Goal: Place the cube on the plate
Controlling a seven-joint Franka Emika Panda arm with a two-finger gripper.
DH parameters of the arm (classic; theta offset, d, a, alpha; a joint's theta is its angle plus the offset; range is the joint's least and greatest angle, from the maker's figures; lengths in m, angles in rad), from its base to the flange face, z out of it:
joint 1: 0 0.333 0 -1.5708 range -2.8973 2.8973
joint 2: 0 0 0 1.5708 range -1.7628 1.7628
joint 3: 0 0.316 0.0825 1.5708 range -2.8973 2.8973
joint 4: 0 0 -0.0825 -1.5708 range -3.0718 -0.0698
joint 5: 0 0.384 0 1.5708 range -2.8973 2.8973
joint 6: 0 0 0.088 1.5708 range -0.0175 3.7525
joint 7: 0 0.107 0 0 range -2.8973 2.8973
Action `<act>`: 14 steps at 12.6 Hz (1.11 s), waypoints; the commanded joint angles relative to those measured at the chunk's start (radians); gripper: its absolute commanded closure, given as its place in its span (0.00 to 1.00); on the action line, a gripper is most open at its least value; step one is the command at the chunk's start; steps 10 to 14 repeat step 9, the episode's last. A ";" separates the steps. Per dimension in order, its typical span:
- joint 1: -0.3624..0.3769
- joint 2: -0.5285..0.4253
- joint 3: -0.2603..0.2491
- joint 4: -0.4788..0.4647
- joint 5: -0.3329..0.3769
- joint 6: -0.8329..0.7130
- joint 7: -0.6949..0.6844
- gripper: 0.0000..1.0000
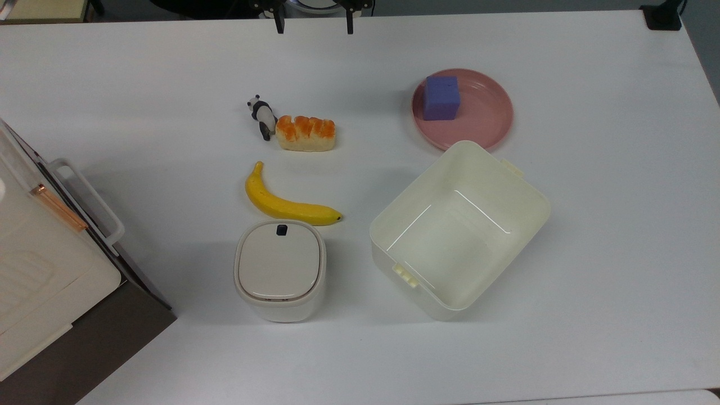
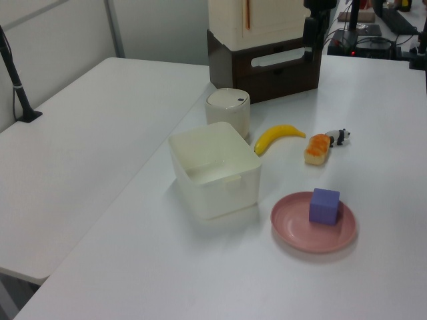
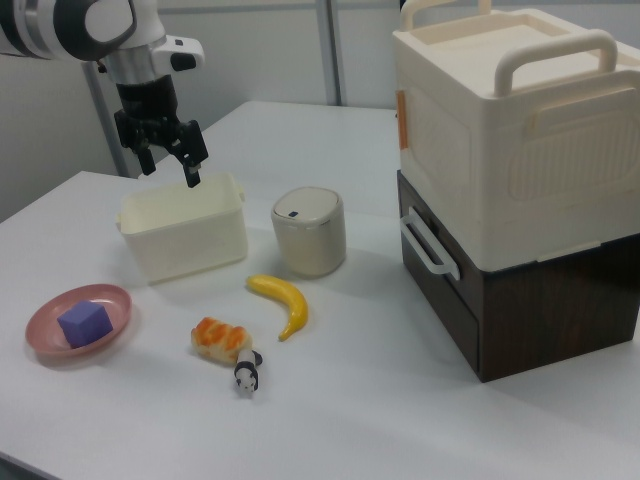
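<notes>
You have the cube [image 2: 324,205] sitting on the plate [image 2: 291,229], toward the left view's right rim. A cream tub [image 2: 213,169] stands just beside the plate, and behind them lie a banana [image 2: 278,137] and a bread roll [image 2: 317,149].

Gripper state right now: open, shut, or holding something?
Gripper: open and empty, raised above the table; the cube sits on the plate.

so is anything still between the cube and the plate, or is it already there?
Nothing stands between them: the cube already sits on the plate, off-centre toward the top view's left. The gripper hangs open above the table, well apart from both. The cream tub is beside the plate, not on it.
</notes>
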 commanded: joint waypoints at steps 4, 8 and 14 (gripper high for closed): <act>-0.012 -0.015 -0.015 -0.018 -0.051 0.048 -0.025 0.00; -0.012 -0.015 -0.018 -0.017 -0.048 0.048 0.068 0.00; -0.011 -0.015 -0.017 -0.017 -0.048 0.053 0.090 0.00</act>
